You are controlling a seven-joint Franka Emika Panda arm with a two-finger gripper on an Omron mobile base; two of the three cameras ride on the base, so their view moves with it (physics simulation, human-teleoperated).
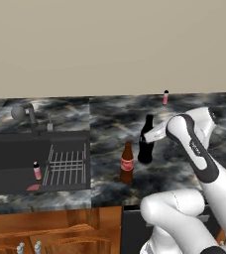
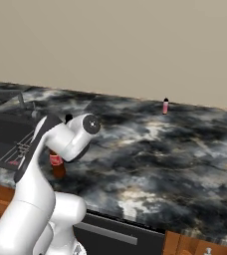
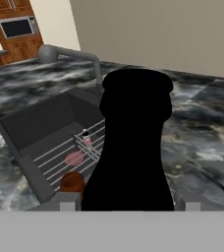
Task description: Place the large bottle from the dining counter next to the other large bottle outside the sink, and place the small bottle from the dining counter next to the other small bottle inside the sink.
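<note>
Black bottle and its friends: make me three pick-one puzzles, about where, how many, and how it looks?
1. Where is the tall black glass bottle? A in a cupboard; B beside the red-labelled brown glass bottle; C on the floor.
2. How many tiny pink bottles? A two; B one; C four.
3. The black bottle is: A lying down; B broken; C upright.
Answers: B, the gripper holds it there above the marbled counter; A, one in the black sink, one at the counter's far edge; C, its neck points up.
</note>
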